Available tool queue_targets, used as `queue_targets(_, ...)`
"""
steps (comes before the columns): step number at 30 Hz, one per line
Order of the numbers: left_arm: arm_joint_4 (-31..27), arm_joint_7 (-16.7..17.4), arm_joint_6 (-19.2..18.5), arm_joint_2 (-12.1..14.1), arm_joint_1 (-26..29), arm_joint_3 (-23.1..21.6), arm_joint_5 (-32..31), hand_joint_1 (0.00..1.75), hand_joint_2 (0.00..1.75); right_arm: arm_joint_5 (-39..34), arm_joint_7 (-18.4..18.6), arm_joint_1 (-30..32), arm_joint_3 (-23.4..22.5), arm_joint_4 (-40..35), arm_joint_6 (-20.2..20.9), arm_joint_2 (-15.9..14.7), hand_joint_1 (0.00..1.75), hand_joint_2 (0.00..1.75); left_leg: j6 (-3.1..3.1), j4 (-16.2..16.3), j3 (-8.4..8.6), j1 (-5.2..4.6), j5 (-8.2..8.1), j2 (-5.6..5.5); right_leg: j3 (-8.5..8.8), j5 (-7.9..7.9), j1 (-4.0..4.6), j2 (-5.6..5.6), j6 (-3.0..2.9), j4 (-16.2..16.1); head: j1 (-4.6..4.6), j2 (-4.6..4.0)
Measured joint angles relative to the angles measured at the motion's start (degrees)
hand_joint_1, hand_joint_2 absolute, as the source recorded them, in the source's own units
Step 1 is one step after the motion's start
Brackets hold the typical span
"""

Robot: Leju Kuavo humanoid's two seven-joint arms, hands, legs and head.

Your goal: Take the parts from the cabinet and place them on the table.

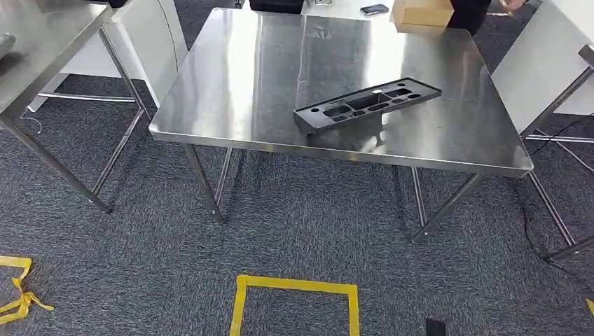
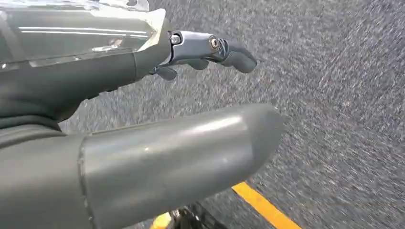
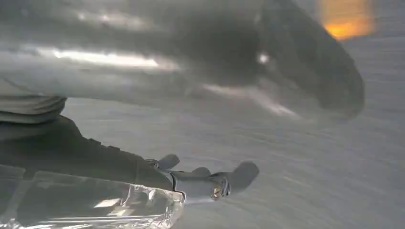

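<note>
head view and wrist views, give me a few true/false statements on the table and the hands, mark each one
1. A black part lies on the steel table. True.
2. The left hand holds a part. False: it holds nothing, with carpet behind it.
3. A yellow tape square marks the carpet in front of the table. True.
4. The right hand grips the black part. False: it holds nothing.
5. The cardboard box sits on the floor. False: it sits at the table's far edge.
</note>
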Motion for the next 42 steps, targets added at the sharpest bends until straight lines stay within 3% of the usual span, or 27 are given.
queue_targets(1,0.11,-0.15,-0.02,0.04,-0.02,0.41,-0.42,0.0,0.0,0.76,1.44,0.36,0.26,2.27,0.59,0.2,0.0,0.0,-0.1,0.04,-0.99,-0.04,0.65,0.08,1.6,1.14,0.0,0.0,0.67,-0.71,0.02,0.0)
queue_targets(3,0.53,-0.5,-0.04,0.18,-0.02,0.83,-0.59,0.0,0.0,1.44,2.24,0.52,0.46,5.31,1.27,0.44,0.0,0.0,-0.39,0.09,-2.09,-0.05,1.53,0.19,6.92,4.16,0.0,-0.01,1.55,-7.26,0.02,0.0)
queue_targets(4,0.92,-0.89,-0.07,0.26,-0.04,0.98,-0.87,0.0,0.0,1.96,2.37,0.49,0.78,6.76,1.37,0.52,0.0,0.0,-0.65,0.1,-2.49,-0.06,2.01,0.29,11.33,4.87,0.07,-0.01,1.36,-13.38,0.0,0.0)
queue_targets(5,1.11,-1.05,-0.13,0.33,-0.05,1.09,-1.02,0.0,0.0,2.22,2.37,0.42,0.98,7.29,1.37,0.52,0.0,0.0,-0.93,0.11,-2.77,-0.22,2.35,0.49,14.61,3.94,0.4,-0.01,0.72,-18.07,0.04,0.0)
queue_targets(6,1.44,-1.18,-0.15,0.39,-0.14,1.16,-1.09,0.0,0.0,2.44,2.29,0.2,1.16,7.79,1.37,0.5,0.0,0.0,-1.34,0.1,-2.96,-0.29,2.92,0.79,15.91,3.28,1.07,0.09,0.29,-20.79,-0.08,0.0)
queue_targets(8,2.34,-1.73,-0.48,0.77,-0.3,1.66,-1.33,0.0,0.0,2.64,1.87,-0.4,1.33,9.59,1.42,0.41,0.0,0.0,-1.94,-0.32,-3.24,-0.17,4.21,1.07,15.17,3.44,1.37,0.21,-0.03,-20.74,0.02,0.0)
queue_targets(9,2.8,-1.99,-0.55,0.96,-0.29,1.83,-1.35,0.0,0.0,2.79,1.8,-0.42,1.44,10.02,1.55,0.33,0.0,0.0,-2.3,-0.53,-3.17,-0.29,4.72,1.02,14.59,3.99,1.27,0.17,-0.67,-21.05,-0.04,0.0)
queue_targets(10,3.06,-2.12,-0.55,1.4,-0.27,1.99,-1.42,0.0,0.0,2.84,1.8,-0.49,1.59,10.52,1.77,0.33,0.0,0.0,-2.6,-0.15,-3.71,0.01,3.74,0.67,14.58,4.69,-0.47,-0.02,-1.47,-21.39,0.13,0.0)
queue_targets(11,3.39,-2.14,-0.59,1.53,-0.25,2.03,-1.51,0.0,0.0,2.92,1.83,-0.58,1.7,10.72,1.94,0.2,0.0,0.0,-3.04,1.45,-4.22,-0.05,0.75,0.41,14.21,5.16,0.03,-0.09,-1.85,-21.29,-0.2,0.0)
queue_targets(13,3.98,-2.2,-0.72,1.99,-0.27,2.14,-1.57,0.0,0.0,3.23,1.8,-0.9,2.03,11.15,2.03,0.17,0.0,0.0,-3.5,9.64,-5.94,0.23,-6.46,0.31,12.93,5.97,0.07,-0.35,-2.91,-20.81,-0.52,0.0)
queue_targets(14,4.26,-2.4,-0.87,2.14,-0.32,2.14,-1.62,0.0,0.0,3.62,1.8,-1.11,2.32,11.44,2.07,0.13,0.0,0.0,-3.78,13.75,-6.68,0.28,-8.5,0.29,12.18,6.46,0.13,-0.47,-2.96,-20.49,-0.48,0.0)
queue_targets(15,4.7,-2.79,-0.92,2.36,-0.4,2.14,-1.75,0.0,0.0,4.21,1.89,-1.27,2.62,11.75,2.16,0.07,0.0,0.0,-4.09,16.31,-6.68,0.41,-8.65,0.29,11.46,6.76,0.13,-0.55,-2.84,-20.17,-0.5,0.0)
queue_targets(17,5.31,-3.17,-0.9,2.71,-0.56,2.14,-1.92,0.0,0.0,5.28,2.3,-1.49,3.23,12.08,2.79,0.07,0.0,0.0,-4.47,14.86,-3.88,0.99,-5.39,0.31,9.68,7.42,-0.06,-0.64,-2.56,-19.05,-0.53,0.0)
queue_targets(19,5.72,-3.3,-0.87,3.02,-0.78,2.16,-1.99,0.0,0.0,5.92,2.65,-1.68,4.0,12.3,3.14,0.07,0.0,0.0,-4.95,7.25,2.04,1.59,-2.82,0.33,8.05,7.72,-0.45,-0.61,-2.08,-17.7,-0.57,0.0)
queue_targets(20,6.16,-3.47,-0.87,2.97,-1.12,2.16,-1.99,0.0,0.0,6.48,3.16,-1.85,4.33,12.32,3.69,-0.02,0.0,0.0,-5.44,3.41,4.54,1.55,-5.21,0.05,7.13,7.87,-0.23,-0.64,-1.78,-17.07,-0.74,0.0)
queue_targets(23,7.08,-4.04,-0.39,3.34,-1.33,2.21,-2.1,0.0,0.0,8.32,3.97,-2.32,5.92,12.58,5.51,0.22,0.0,0.0,-4.37,1.95,4.18,0.81,-5.28,-0.26,6.09,9.06,0.08,-0.6,-0.12,-16.48,-0.81,0.0)
queue_targets(25,7.65,-4.09,0.04,3.48,-1.32,2.25,-2.12,0.0,0.0,9.2,4.3,-2.23,6.97,12.86,6.07,0.24,0.0,0.0,-2.4,1.34,2.99,0.9,-4.02,0.04,5.68,9.22,0.05,-0.45,0.8,-16.47,-0.7,0.0)
queue_targets(26,7.8,-4.09,0.07,3.54,-1.33,2.29,-2.14,0.0,0.0,9.35,4.38,-2.21,7.21,12.88,6.1,0.26,0.0,0.0,-1.69,1.28,2.44,0.77,-3.56,0.17,5.0,7.36,-0.09,-0.36,0.38,-15.33,-0.7,0.0)
queue_targets(28,8.13,-4.11,0.07,3.67,-1.36,2.4,-2.16,0.0,0.0,9.54,4.6,-2.27,7.98,12.97,6.29,0.57,0.0,0.0,-0.63,1.31,0.45,0.65,-1.99,0.35,2.27,0.37,-0.07,-0.31,-0.77,-7.2,-0.31,0.0)
queue_targets(30,8.48,-4.06,0.17,3.72,-1.36,2.6,-2.16,0.0,0.0,9.83,4.8,-2.42,8.46,12.97,6.9,0.57,0.0,0.0,-0.66,1.4,-1.34,0.43,-0.37,0.54,1.35,-2.35,0.07,-0.11,-0.27,0.01,-0.26,0.0)
queue_targets(32,8.74,-3.82,0.42,3.76,-1.34,2.6,-2.18,0.0,0.0,10.09,4.84,-2.46,8.87,12.97,7.21,0.57,0.0,0.0,-0.78,1.47,-3.24,0.3,1.19,0.63,3.95,0.53,0.07,-0.09,1.11,-0.09,-0.26,0.0)
queue_targets(34,9.14,-3.52,0.74,3.89,-1.34,2.62,-2.31,0.0,0.0,10.48,4.84,-2.61,9.46,12.97,7.23,0.59,0.0,0.0,-1.13,1.46,-4.89,0.3,2.73,0.67,10.27,3.74,0.09,-0.09,1.78,-7.76,-0.26,0.0)
queue_targets(35,9.22,-3.36,0.77,3.93,-1.35,2.62,-2.34,0.0,0.0,10.55,4.84,-2.77,9.64,12.97,7.23,0.61,0.0,0.0,-1.28,1.47,-5.25,0.3,3.22,0.66,13.1,3.57,0.11,-0.08,1.49,-11.58,-0.26,0.0)
queue_targets(37,9.42,-3.1,0.77,3.98,-1.38,2.62,-2.36,0.0,0.0,10.81,4.89,-3.2,9.92,12.97,7.25,0.63,0.0,0.0,-1.89,1.54,-5.6,0.13,4.18,0.61,18.68,0.63,0.94,-0.01,0.04,-20.45,-0.22,0.0)
queue_targets(40,10.05,-2.91,1.11,4.11,-1.35,2.6,-3.32,0.0,0.0,11.1,5.04,-3.48,10.49,12.97,7.65,0.74,0.0,0.0,-2.89,0.19,-5.41,0.4,6.65,0.92,17.51,0.92,1.53,0.1,-1.47,-20.64,-0.39,0.0)
queue_targets(41,10.25,-2.8,1.22,4.15,-1.22,2.6,-3.45,0.0,0.0,11.19,5.28,-3.35,10.71,13.02,7.71,0.76,0.0,0.0,-3.34,-0.34,-5.55,0.28,7.35,0.78,16.92,1.91,1.14,0.05,-2.07,-20.89,-0.42,0.0)
queue_targets(42,10.45,-2.77,1.36,4.33,-1.23,2.58,-3.47,0.0,0.0,11.23,5.56,-3.49,10.84,13.13,7.78,0.76,0.0,0.0,-3.44,0.23,-6.03,0.71,5.96,0.68,16.44,2.61,0.0,-0.13,-2.48,-20.95,-0.42,0.0)
